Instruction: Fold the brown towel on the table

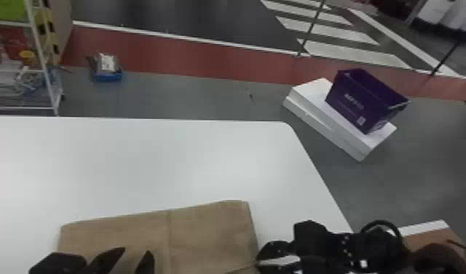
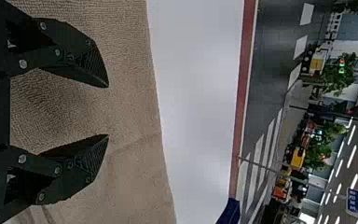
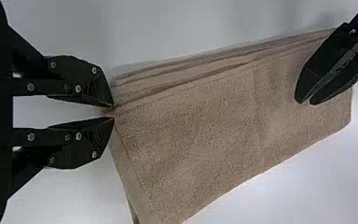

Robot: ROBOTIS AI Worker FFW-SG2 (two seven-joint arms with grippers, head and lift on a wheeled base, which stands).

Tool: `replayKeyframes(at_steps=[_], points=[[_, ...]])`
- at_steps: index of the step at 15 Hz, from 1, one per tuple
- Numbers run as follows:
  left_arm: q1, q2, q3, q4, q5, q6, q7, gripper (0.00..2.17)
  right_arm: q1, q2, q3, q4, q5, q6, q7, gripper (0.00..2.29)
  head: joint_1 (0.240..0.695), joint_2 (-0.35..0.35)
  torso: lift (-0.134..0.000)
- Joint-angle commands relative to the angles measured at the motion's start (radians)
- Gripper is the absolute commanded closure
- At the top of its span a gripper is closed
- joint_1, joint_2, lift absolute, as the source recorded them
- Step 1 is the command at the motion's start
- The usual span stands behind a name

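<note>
Lying on the flat white table [image 1: 152,160], the brown folded cloth towel [image 1: 206,229] has one corner between the parted fingertips of the black right gripper [image 3: 114,112], its long side running towards the black left gripper [image 2: 108,111], held open above it.

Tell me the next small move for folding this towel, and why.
Probably lower the left gripper to the brown towel and pinch one end of its layered edge. The left fingers stand open over the cloth, while the right gripper has the corner at that edge's other end between its fingertips, so both ends could rise together once both grippers close.
</note>
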Motion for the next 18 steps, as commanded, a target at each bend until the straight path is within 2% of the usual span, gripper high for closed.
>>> replayKeyframes(at_steps=[1,3,10,18], points=[[0.006,0.0,-0.001,-0.004,0.0,0.0,-0.001,0.6,-0.004,0.002,0.0,-0.004,0.001,-0.008,-0.007,0.93,0.695,-0.35,-0.124],[0.006,0.0,-0.003,-0.006,-0.002,0.0,-0.001,0.6,-0.004,0.003,0.0,-0.01,0.001,-0.02,-0.022,0.77,0.695,-0.35,-0.124],[0.008,0.002,-0.006,-0.014,-0.005,0.0,-0.001,0.6,-0.004,0.003,0.018,-0.01,-0.008,-0.026,-0.013,0.77,0.695,-0.35,-0.124],[0.006,0.0,-0.003,-0.009,-0.005,-0.003,-0.007,0.6,-0.047,0.003,0.067,0.011,0.045,0.029,-0.021,0.79,0.695,-0.35,-0.124]])
